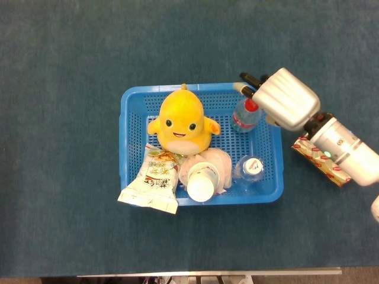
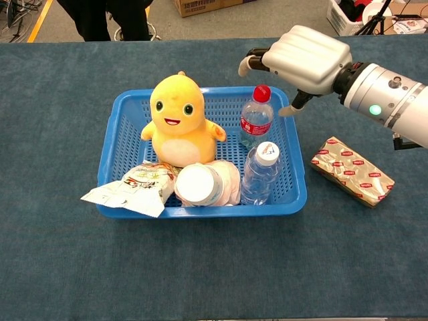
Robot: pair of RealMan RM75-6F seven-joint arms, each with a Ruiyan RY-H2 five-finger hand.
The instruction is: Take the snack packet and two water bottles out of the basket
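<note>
A blue basket (image 1: 133, 99) (image 2: 114, 130) holds a red-capped water bottle (image 1: 245, 115) (image 2: 255, 119) at its back right and a white-capped bottle (image 1: 249, 170) (image 2: 261, 172) at its front right. A green-and-white snack packet (image 1: 152, 181) (image 2: 134, 185) lies over the front left rim. A red-patterned snack packet (image 1: 317, 161) (image 2: 352, 170) lies on the table right of the basket. My right hand (image 1: 283, 97) (image 2: 302, 56) hovers open just above and right of the red-capped bottle, fingers spread over its cap. My left hand is out of view.
A yellow plush toy (image 1: 182, 120) (image 2: 177, 119) sits in the basket's back left. A white lidded cup (image 1: 201, 184) (image 2: 198, 184) on a pink wrapper lies at the front middle. Blue cloth covers the table (image 1: 59, 118). Boxes and a person's legs stand beyond the far edge.
</note>
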